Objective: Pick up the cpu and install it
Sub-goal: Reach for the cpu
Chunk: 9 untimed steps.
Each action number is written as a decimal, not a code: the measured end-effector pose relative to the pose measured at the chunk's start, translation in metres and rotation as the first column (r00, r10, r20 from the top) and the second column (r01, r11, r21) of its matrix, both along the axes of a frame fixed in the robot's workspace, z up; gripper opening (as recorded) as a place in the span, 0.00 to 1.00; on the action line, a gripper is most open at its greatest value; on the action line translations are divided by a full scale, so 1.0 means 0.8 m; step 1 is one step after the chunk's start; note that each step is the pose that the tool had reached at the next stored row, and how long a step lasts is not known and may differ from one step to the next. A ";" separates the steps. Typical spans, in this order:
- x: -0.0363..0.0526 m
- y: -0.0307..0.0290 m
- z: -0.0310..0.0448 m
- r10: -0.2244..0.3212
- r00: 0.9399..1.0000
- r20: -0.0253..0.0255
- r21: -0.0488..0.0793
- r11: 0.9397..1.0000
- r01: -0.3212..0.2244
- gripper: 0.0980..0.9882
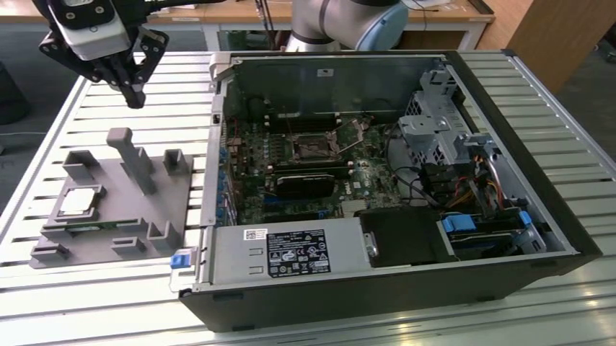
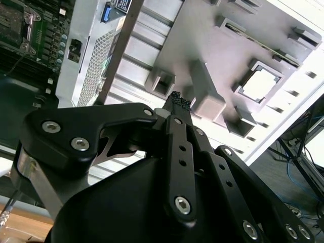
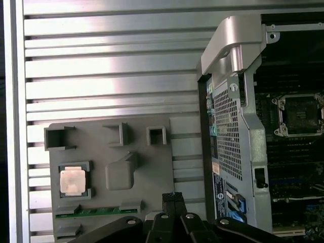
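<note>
Your claw (image 1: 135, 99) hangs above the slatted table (image 1: 97, 303) with its fingertips pressed together and nothing between them, as both wrist views show. It sits above the fixture tray's (image 1: 106, 180) far edge, not over the chip. If you come down in this state, you'd likely jab the part instead of straddling it, so spread the fingers first. The tall peg (image 1: 135, 162) stands between claw and target, and a low sideways sweep could clip it and shove the tray. Beyond it the cpu (image 1: 79, 202) lies flat in its recess on the tray, with raised walls close around it, so an off-centre grasp may catch them or tilt the chip. Farther off, inside the computer case (image 1: 385, 295), the socket (image 1: 310, 146) waits, and any tilt you carry there risks its contacts.
</note>
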State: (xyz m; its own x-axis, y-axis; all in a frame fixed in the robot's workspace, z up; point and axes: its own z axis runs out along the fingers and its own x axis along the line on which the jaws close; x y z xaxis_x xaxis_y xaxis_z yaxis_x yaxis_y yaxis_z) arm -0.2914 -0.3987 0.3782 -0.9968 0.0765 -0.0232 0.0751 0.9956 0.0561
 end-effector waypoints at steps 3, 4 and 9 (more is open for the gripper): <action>-0.002 0.0000 -0.0002 0.000 1.000 0.000 0.000 1.000 0.000 0.01; -0.003 0.0000 -0.0003 0.000 1.000 0.000 0.000 1.000 0.000 0.01; -0.006 0.0000 -0.0006 0.000 1.000 0.000 0.000 1.000 0.000 0.01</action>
State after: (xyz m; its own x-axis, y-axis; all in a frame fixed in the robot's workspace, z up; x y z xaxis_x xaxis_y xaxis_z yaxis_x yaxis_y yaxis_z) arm -0.2962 -0.3987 0.3777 -0.9968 0.0765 -0.0232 0.0751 0.9956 0.0562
